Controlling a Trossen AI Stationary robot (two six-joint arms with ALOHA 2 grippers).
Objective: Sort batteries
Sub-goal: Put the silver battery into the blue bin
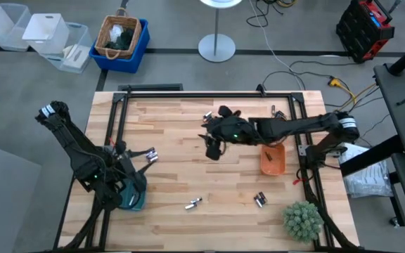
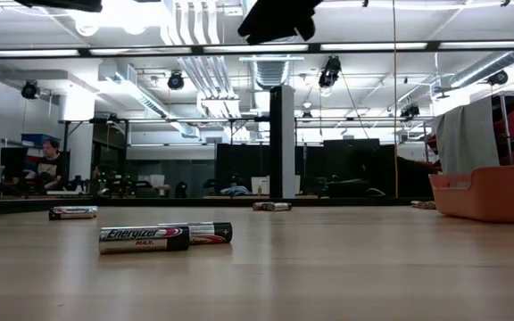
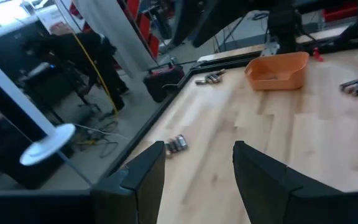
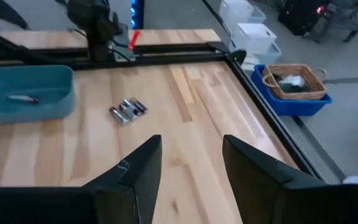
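Note:
Batteries lie in small clusters on the wooden table: one (image 1: pixel 150 156) by my left gripper, two near the front edge (image 1: pixel 193 204) (image 1: pixel 260 199), two near the far edge (image 1: pixel 207 117) (image 1: pixel 280 112). My left gripper (image 1: pixel 138 169) stands open above the teal tray (image 1: pixel 131 200) at the left. My right gripper (image 1: pixel 213 149) hangs open over the table's middle, left of the orange tray (image 1: pixel 273 160). In the right wrist view one battery (image 4: pixel 22 98) lies in the teal tray (image 4: pixel 27 93), and a cluster (image 4: pixel 128 110) lies beside it. The low view shows batteries lying on their sides (image 2: pixel 163 236).
A black frame (image 1: pixel 188 95) runs around the table. A green plant ball (image 1: pixel 302 219) sits at the front right corner. Bare wood lies between the two trays. Bins and a basket (image 1: pixel 120 36) stand on the floor beyond the far edge.

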